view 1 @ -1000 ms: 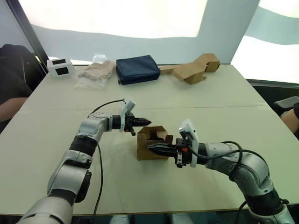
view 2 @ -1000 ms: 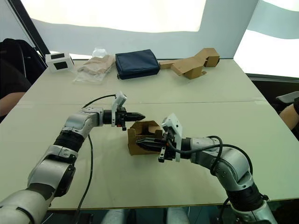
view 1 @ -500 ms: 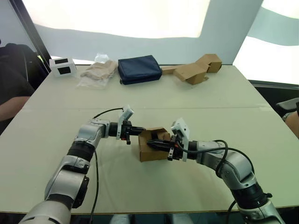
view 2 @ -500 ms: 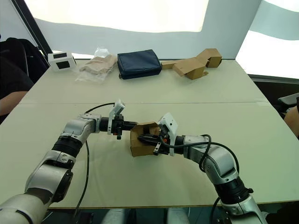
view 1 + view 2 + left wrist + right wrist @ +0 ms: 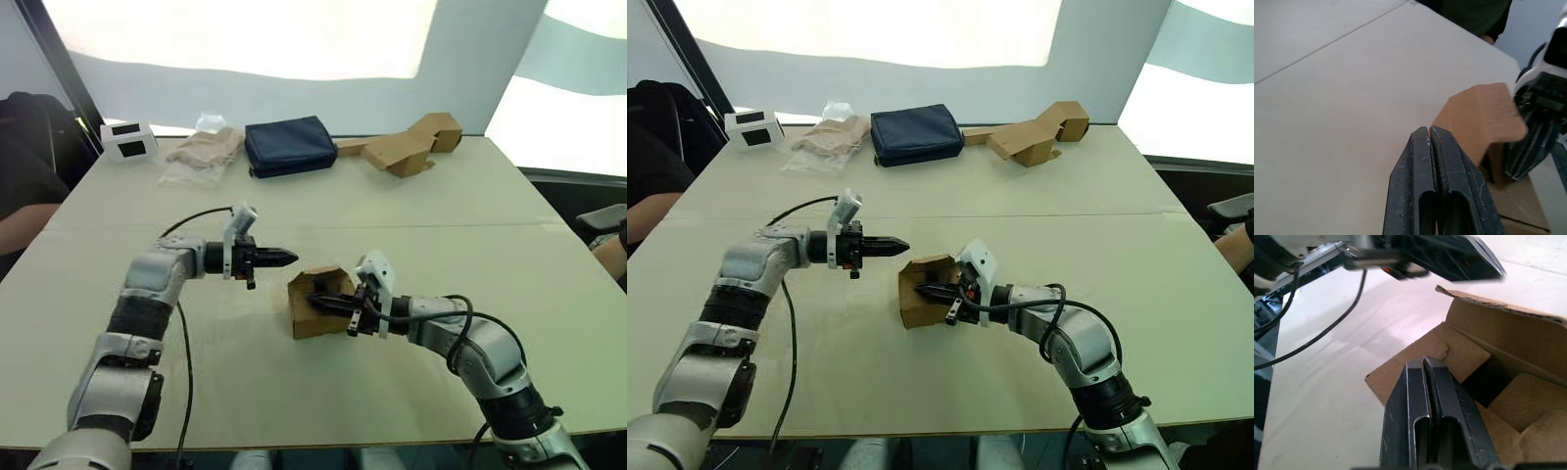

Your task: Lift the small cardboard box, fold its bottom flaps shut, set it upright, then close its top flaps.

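The small cardboard box (image 5: 315, 311) stands on the table in front of me, its top open and flaps raised. My right gripper (image 5: 314, 300) reaches in from the right with its fingers shut, the tips over an inner flap (image 5: 1425, 350) at the box's opening. The left gripper (image 5: 290, 258) is shut too, hovering a short way left of the box and pointing at it, apart from the cardboard. In the left wrist view its shut fingers (image 5: 1429, 147) aim at a raised flap (image 5: 1479, 117), with the right gripper (image 5: 1540, 110) behind it.
Along the far edge of the table (image 5: 411, 392) lie a white device (image 5: 127, 140), a plastic bag (image 5: 201, 152), a navy pouch (image 5: 289, 145) and a larger sprawling cardboard piece (image 5: 402, 147). A person (image 5: 24, 186) sits at the left edge.
The left gripper has drawn back to the left, away from the box's flap. My right gripper stays at the box's opening, and the box sits about where it was.
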Robot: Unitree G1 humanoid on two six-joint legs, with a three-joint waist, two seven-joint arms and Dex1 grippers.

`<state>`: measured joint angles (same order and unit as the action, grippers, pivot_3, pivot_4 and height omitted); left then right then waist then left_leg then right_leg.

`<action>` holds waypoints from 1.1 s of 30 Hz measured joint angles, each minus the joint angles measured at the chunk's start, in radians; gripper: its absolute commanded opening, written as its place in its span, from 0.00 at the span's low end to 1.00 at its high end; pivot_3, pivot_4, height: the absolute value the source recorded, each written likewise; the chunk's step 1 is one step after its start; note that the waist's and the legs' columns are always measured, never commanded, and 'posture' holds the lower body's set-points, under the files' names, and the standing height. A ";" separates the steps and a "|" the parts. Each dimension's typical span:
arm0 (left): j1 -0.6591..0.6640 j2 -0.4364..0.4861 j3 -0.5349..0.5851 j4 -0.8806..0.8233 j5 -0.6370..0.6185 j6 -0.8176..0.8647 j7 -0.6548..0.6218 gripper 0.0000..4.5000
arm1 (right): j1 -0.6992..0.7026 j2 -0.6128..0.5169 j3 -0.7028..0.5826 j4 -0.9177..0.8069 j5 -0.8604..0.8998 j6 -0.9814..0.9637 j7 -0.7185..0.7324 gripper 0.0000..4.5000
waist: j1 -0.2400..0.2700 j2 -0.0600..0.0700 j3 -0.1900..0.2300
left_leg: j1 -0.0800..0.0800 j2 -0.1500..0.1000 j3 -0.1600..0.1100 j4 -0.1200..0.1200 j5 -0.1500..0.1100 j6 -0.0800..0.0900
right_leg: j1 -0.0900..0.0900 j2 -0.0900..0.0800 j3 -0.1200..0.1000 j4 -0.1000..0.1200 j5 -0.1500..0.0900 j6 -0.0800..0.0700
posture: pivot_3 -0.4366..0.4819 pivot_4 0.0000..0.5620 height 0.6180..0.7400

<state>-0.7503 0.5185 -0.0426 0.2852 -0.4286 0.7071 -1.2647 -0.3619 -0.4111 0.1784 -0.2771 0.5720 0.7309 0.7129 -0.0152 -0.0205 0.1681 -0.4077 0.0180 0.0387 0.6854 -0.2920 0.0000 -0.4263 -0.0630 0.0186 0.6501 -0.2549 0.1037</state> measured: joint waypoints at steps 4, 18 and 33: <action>0.099 0.064 0.017 -0.189 -0.080 0.105 -0.007 0.01 | -0.003 0.004 -0.024 0.011 0.002 0.013 -0.005 0.00 | -0.001 0.000 0.000 | 0.000 0.000 0.000 0.000 0.000 0.000 | 0.000 0.000 0.000 0.000 0.000 0.000 | 0.48 0.27 1.00; 0.226 0.050 -0.090 -0.329 -0.103 0.104 0.042 0.01 | 0.007 0.009 -0.033 0.004 0.002 0.035 -0.009 0.00 | 0.003 0.000 0.000 | 0.000 -0.001 0.000 0.000 0.000 0.000 | 0.001 0.000 0.000 -0.001 0.000 0.000 | 0.48 0.27 1.00; 0.225 0.053 -0.137 -0.328 -0.081 0.032 0.046 0.01 | -0.097 -0.047 -0.188 -0.197 0.192 0.167 -0.038 0.00 | 0.000 0.000 0.000 | 0.001 0.000 0.000 0.000 0.000 0.000 | 0.001 0.000 0.000 0.000 0.000 0.000 | 0.48 0.27 1.00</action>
<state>-0.5249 0.5715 -0.1801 -0.0432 -0.5095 0.7387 -1.2182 -0.4587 -0.4586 -0.0093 -0.4738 0.7638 0.8976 0.6749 -0.0153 -0.0201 0.1684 -0.4067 0.0181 0.0388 0.6853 -0.2918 -0.0003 -0.4256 -0.0631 0.0189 0.6497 -0.2550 0.1033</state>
